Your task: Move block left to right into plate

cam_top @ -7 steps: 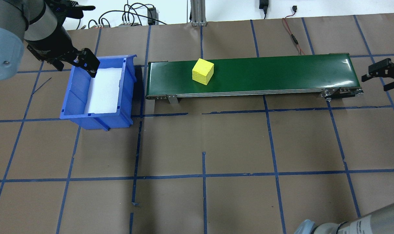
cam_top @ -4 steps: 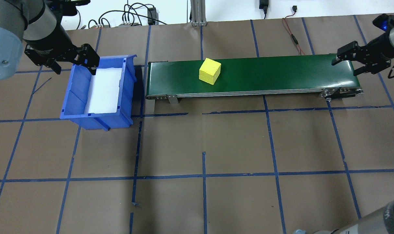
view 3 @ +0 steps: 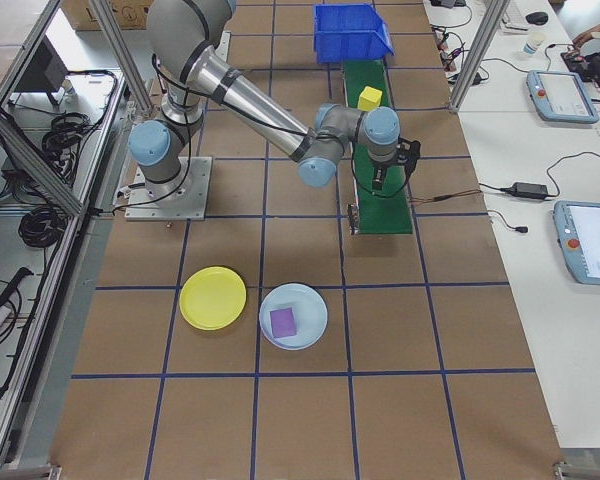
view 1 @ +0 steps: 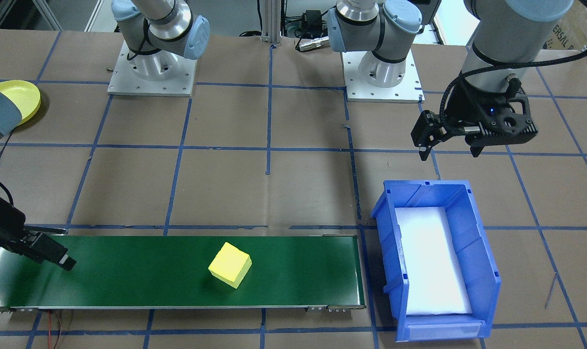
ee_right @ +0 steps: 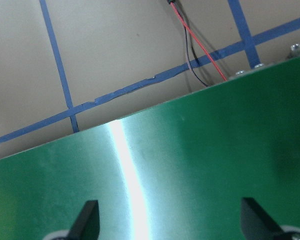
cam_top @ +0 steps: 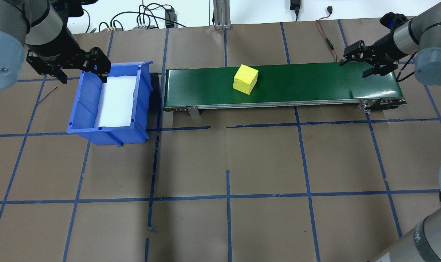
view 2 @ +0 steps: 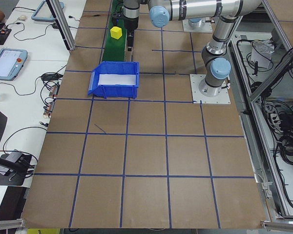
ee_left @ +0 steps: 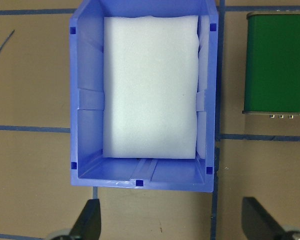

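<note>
One block: yellow cube on the green belt, upper centre of the overhead view, tilted to the belt's edges.
Plate: yellow, lower left of the right-side view, on the brown table, well apart from the belt.
Second plate: pale blue, just beside the yellow one, holding a purple block.
Right gripper: fingers spread, empty, over the belt's right end at upper right.
Left gripper: fingers spread, empty, over the far rim of the bin.
Bin: blue, white-lined, upper left, just beside the belt's left end.
</note>
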You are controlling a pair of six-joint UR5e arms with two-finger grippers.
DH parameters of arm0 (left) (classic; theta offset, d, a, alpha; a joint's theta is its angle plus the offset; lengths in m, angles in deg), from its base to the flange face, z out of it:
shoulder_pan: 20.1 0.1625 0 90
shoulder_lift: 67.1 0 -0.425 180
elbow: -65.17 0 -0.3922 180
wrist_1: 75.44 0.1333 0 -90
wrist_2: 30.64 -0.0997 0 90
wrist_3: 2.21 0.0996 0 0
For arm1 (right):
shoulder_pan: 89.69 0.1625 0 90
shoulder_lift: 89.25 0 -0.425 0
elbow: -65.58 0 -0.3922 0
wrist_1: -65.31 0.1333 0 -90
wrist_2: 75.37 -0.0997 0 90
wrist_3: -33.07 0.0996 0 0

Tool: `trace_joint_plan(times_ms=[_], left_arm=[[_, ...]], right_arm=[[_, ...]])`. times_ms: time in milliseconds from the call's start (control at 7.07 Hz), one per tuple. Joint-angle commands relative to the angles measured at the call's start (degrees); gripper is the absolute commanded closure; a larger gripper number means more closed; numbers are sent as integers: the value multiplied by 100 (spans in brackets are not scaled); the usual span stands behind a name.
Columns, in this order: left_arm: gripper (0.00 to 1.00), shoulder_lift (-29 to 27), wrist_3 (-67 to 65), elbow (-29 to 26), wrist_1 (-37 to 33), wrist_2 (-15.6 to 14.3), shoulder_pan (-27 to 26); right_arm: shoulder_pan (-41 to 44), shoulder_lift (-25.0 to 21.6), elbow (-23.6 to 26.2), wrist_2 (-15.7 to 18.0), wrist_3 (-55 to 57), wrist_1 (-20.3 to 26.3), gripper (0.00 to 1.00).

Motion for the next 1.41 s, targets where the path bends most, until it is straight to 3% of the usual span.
trace_joint_plan(times_ms=[0, 1273], left_arm=[[0, 46, 11, 42, 1, 12, -7], [0, 90, 29, 77, -7, -31, 10]], right_arm=[[49, 88, 8, -186, 130, -90, 0], [49, 176, 35, -407, 25, -213, 0]])
